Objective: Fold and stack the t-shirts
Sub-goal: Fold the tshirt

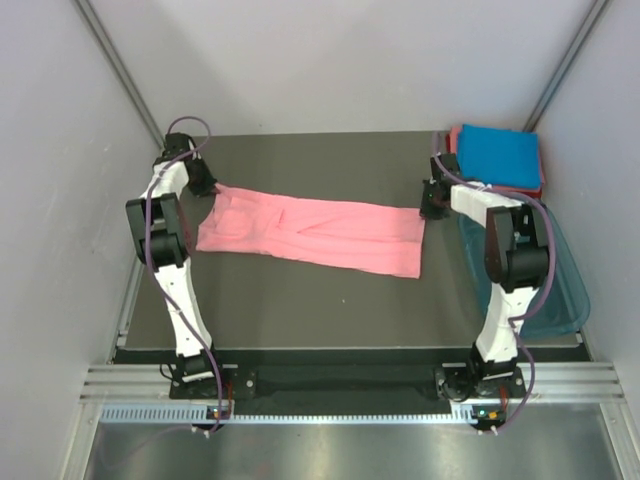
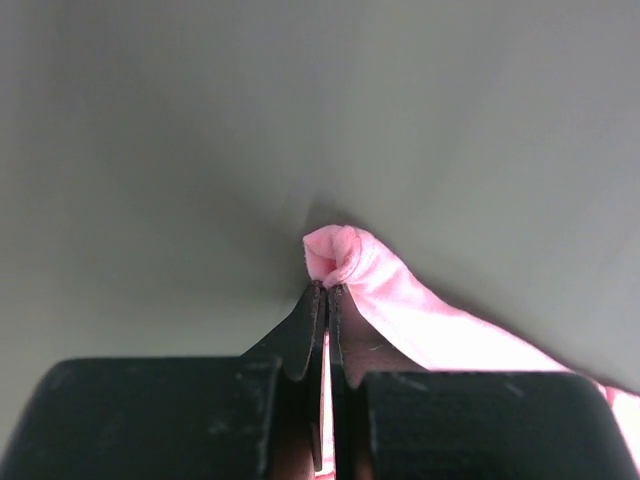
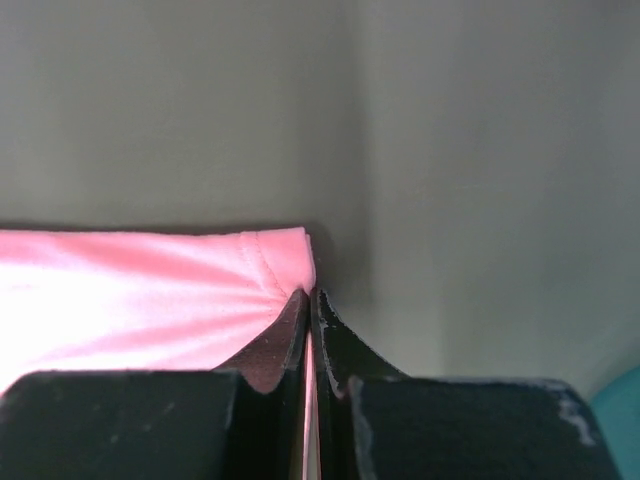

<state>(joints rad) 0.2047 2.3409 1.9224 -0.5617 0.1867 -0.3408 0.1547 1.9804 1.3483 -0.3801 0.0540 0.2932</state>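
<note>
Salmon-pink t-shirt (image 1: pixel 320 232) stretched over table (image 1: pixel 300 305), ends pinched by left gripper (image 1: pixel 212 187) and right gripper (image 1: pixel 430 206). Teal tub (image 1: pixel 566 292) at right: folded blue t-shirt (image 1: pixel 498 155) atop reddish-pink t-shirt (image 1: pixel 454 138) at its far end

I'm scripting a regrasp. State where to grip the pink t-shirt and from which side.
Grip the pink t-shirt at its two far end corners, each from its own outer end, low along the table. It lies as a long flat band, so the corners likely give the easiest pinch. The left gripper and right gripper are shut on exactly those corners.
</note>
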